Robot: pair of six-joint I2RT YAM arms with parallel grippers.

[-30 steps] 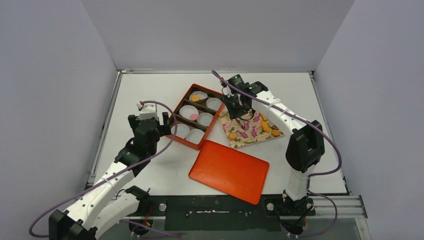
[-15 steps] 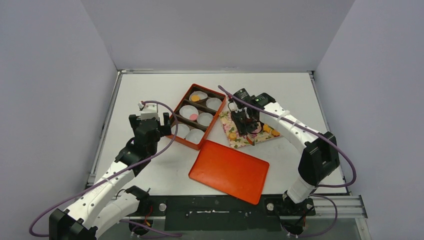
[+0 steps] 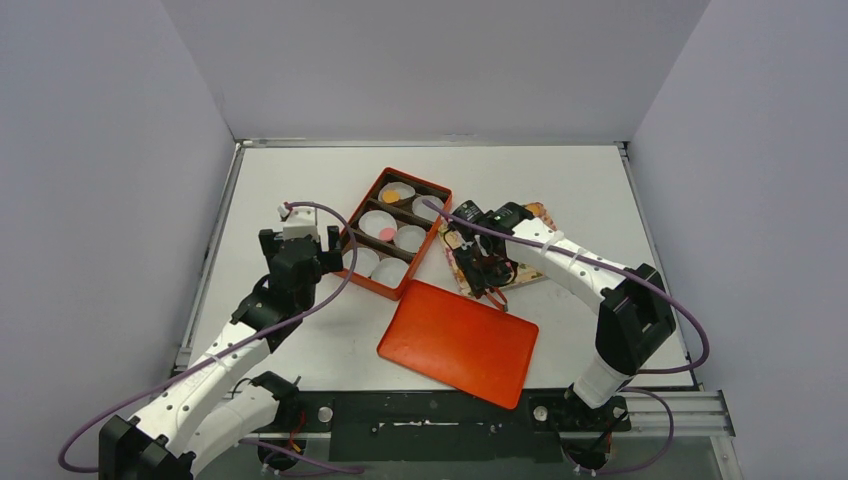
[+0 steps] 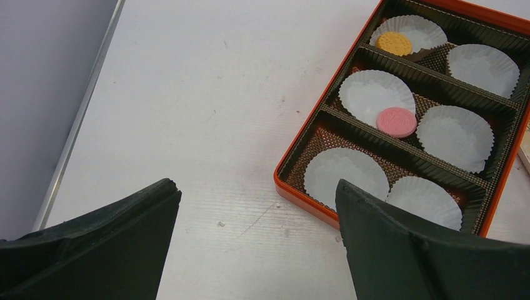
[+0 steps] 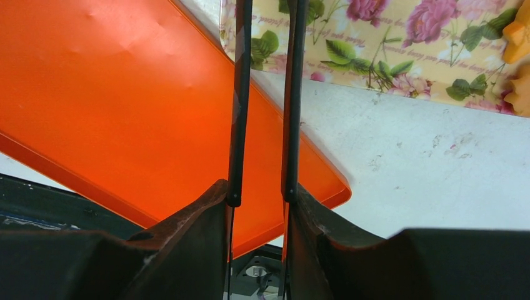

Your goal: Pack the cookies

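A white table [image 3: 300, 170] takes up the floor of a small enclosure. A plain pale grey back wall [image 3: 430, 60] rises behind the table. A left wall [image 3: 90, 200] and a right wall [image 3: 760, 200] of the same lilac-grey close in the table's two sides. A thin metal strip [image 3: 212, 250] borders the table's left edge. A silver slotted rail [image 3: 665, 405] and a dark base plate [image 3: 430, 425] run along the table's near edge. The tabletop bears faint scuffs [image 4: 212, 115]. The light is soft and even, and shadows on the table are pale.

A white desk [image 3: 300, 180] is carrying an orange box [image 4: 299, 199], with six white paper cups [image 4: 454, 134] sitting two to a row inside. A flat orange lid [image 3: 458, 342] is lying just beside a flowered tray [image 5: 375, 44].
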